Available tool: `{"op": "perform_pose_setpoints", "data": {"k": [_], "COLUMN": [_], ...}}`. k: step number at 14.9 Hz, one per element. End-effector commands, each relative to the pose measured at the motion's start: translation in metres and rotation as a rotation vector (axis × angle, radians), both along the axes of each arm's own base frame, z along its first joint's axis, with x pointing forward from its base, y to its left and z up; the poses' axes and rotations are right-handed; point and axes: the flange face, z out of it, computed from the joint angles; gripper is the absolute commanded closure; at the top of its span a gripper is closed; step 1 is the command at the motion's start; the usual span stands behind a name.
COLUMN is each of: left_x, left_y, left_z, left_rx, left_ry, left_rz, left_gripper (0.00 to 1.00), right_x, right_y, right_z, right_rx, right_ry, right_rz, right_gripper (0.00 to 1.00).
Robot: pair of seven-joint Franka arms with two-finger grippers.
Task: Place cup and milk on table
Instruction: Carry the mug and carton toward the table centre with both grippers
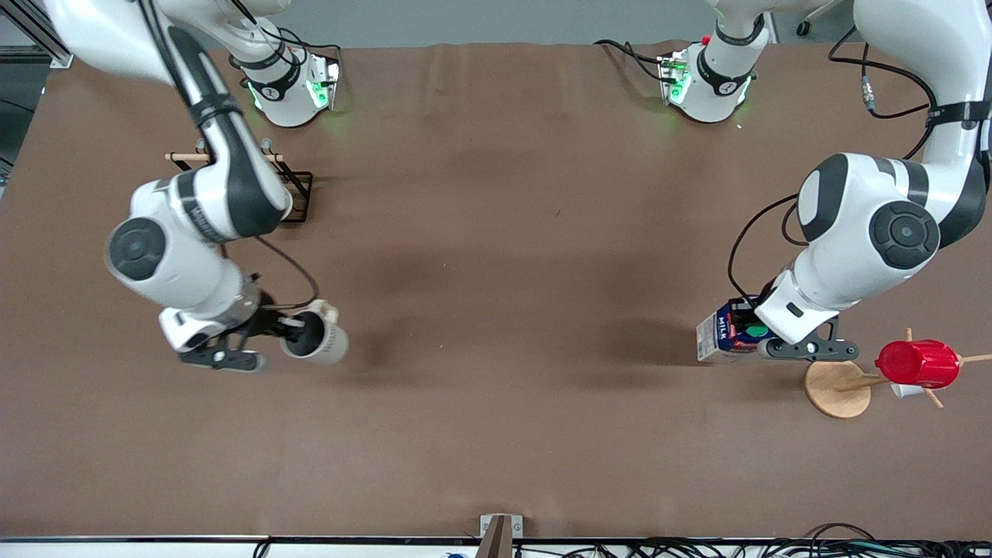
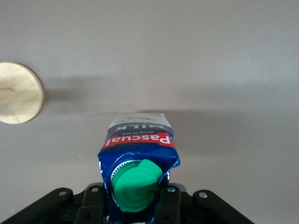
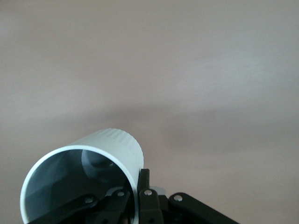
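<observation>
- right claw (image 1: pixel 288 335) clamped on cup (image 1: pixel 316 335) rim, cup tilted, over tabletop (image 1: pixel 496 232) twd right arm's end
- left claw (image 1: pixel 763 341) clamped on milk (image 1: pixel 725 332) by its top, beside wooden disc (image 1: pixel 837 387)

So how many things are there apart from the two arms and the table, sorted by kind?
Cups: 3 in sight, the cup held by the right gripper and the red cup and white cup on the wooden stand.
Milk cartons: 1, the milk in the left gripper.
Stands: 2, the wooden stand and the black wire rack.
Total: 6 in sight.
</observation>
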Motion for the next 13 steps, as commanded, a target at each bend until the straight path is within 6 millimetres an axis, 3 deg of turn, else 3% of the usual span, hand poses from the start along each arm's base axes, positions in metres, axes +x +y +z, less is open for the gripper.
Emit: {"op": "perform_pose_setpoints", "data": {"k": [1, 5, 6, 13], "left_x": [-0.003, -0.016, -0.020, -0.037], "left_y": [-0.047, -0.116, -0.134, -0.237], "left_z": [0.006, 0.001, -0.002, -0.033], "left_rx": [0.000, -0.013, -0.016, -0.038], "left_ry": [0.002, 0.003, 0.006, 0.029], "left_rz": [0.048, 0.109, 0.125, 0.249], "left_gripper": [0.67, 0.67, 0.67, 0.67], "right_x": [-0.007, -0.034, -0.041, -0.077], "right_y": [0.081, 0.186, 0.201, 0.259], "right_z": [-0.023, -0.078, -0.090, -0.126], "right_rx": [-0.028, -0.105, -0.115, -0.100], "right_ry": [0.005, -0.001, -0.002, -0.031], "right_rz": [0.004, -0.014, 0.000, 0.057], "right_gripper": [1.00, 1.00, 1.00, 0.99]}}
